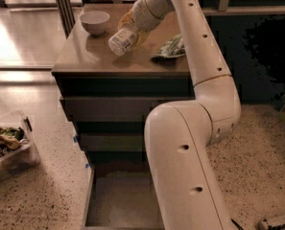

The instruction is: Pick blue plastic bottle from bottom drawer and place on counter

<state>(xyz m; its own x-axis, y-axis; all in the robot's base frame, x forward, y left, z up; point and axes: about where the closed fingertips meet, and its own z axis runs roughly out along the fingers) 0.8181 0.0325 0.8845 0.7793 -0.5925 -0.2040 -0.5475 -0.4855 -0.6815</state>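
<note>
Blue plastic bottle (122, 39), slim and see-through with a pale label, hangs tilted from the gripper (132, 25), which is clamped on its upper end while the rounded free end points down and to the left. It sits over the counter (87, 57), a smooth glossy brown slab; whether the low end touches it cannot be told. Left of the gripper stands a small round white bowl (94, 21), apart from the bottle. To its right a crinkled green foil bag (171, 48) lies near the slab's edge. Bare counter stretches below the gripper to the straight front edge. Far below, the bottom drawer (115, 205) stands pulled out, its dull floor partly hidden by the arm (185, 166).
</note>
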